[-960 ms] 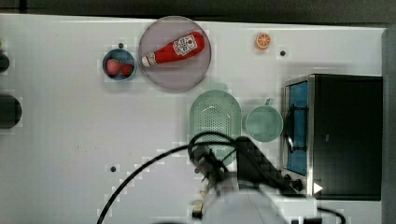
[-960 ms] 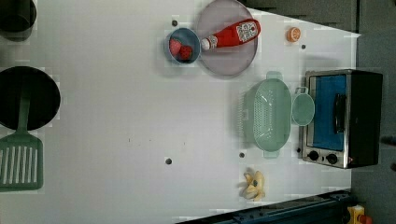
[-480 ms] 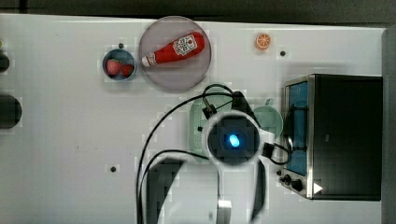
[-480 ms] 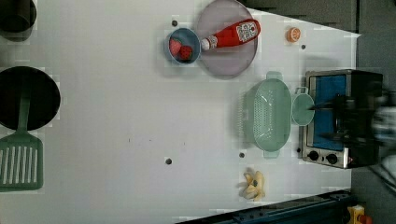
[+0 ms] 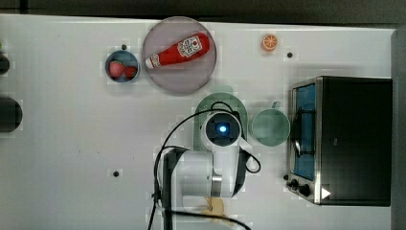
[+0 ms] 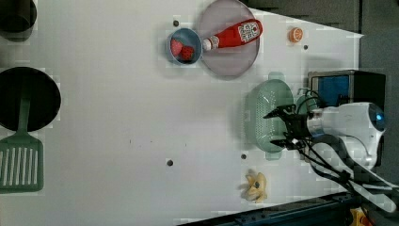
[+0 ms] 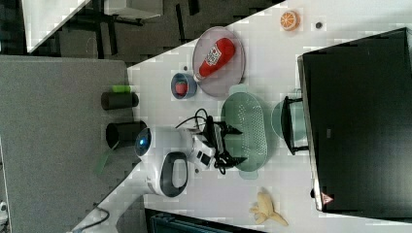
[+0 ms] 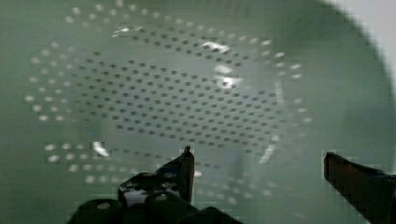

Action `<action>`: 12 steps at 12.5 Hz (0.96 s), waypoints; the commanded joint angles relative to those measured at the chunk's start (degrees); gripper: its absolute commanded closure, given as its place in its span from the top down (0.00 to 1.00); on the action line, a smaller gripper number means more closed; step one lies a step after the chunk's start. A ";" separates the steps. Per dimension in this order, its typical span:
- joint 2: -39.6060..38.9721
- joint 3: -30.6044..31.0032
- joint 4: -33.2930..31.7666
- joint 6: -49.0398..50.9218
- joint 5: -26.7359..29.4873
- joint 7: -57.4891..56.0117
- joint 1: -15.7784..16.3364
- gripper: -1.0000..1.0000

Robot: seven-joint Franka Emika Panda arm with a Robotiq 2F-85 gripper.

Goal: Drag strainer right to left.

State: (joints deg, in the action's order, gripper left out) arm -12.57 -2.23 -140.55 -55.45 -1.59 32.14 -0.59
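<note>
The strainer (image 6: 264, 110) is a muted green oblong colander with a dotted surface; it lies beside the toaster oven. My arm's wrist (image 5: 221, 129) covers most of the strainer (image 5: 210, 102) in the top view. My gripper (image 6: 275, 128) hangs open over the strainer's bowl, nearer one end. In the right view the gripper (image 7: 238, 145) points into the strainer (image 7: 250, 124). The wrist view shows the perforated bowl (image 8: 187, 93) close up, with the open gripper (image 8: 257, 156) and nothing between its fingers. Whether the fingertips touch the bowl I cannot tell.
A pale green cup (image 5: 270, 127) stands between strainer and toaster oven (image 5: 344, 139). A pinkish plate (image 5: 182, 79) holds a ketchup bottle (image 5: 179, 50), next to a blue bowl of strawberries (image 5: 122, 67). An orange (image 5: 269, 42), a banana (image 6: 256, 186), a spatula (image 6: 21, 160) and a dark pan (image 6: 28, 99) lie around.
My arm has swung in from the top view's lower edge to over the strainer, and the gripper has come down toward its bowl. The strainer has not moved.
</note>
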 commanded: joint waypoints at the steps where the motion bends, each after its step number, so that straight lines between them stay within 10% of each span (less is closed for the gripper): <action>1: -0.84 1.82 1.91 -3.67 -1.20 8.54 -0.50 1.00; 12: -8.18 4.89 2.17 -8.86 -0.75 15.43 2.55 1.00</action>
State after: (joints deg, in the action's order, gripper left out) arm -20.53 1.19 -138.99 -63.56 -2.11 43.39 1.59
